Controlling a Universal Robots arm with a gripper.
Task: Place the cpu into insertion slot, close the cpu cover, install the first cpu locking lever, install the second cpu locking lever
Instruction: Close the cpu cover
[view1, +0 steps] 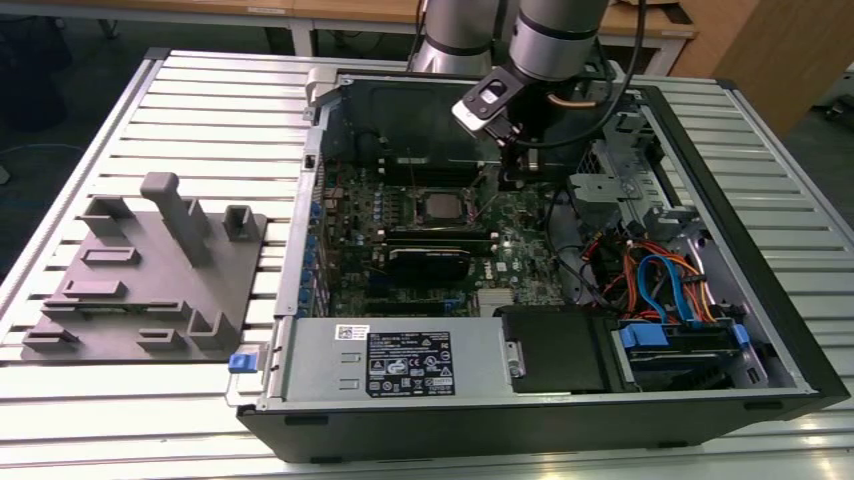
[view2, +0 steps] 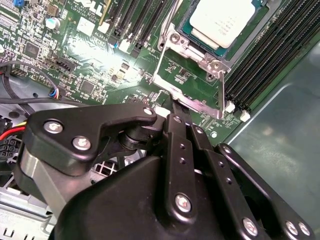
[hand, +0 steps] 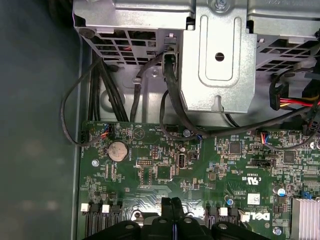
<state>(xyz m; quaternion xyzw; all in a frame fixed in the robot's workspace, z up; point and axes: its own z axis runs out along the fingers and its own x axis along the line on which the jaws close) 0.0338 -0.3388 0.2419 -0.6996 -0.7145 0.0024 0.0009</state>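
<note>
Black gripper (view2: 171, 104) links hide much of your green board (view2: 100, 55); its fingers are pressed together. You see the cpu (view2: 220, 20) cut off at the edge.

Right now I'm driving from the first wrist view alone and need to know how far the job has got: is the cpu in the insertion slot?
Observer: Yes. In the second wrist view the cpu lies flat in the insertion slot, silvery top up.
Operator: Is the cpu cover closed over it?
Observer: No. The cpu cover stands open beside the slot, with green board showing through its window.
Operator: Where is the gripper relative to it?
Observer: The gripper has its tips at the cover's far rail, the one away from the slot. Whether they touch it I cannot tell.
</note>
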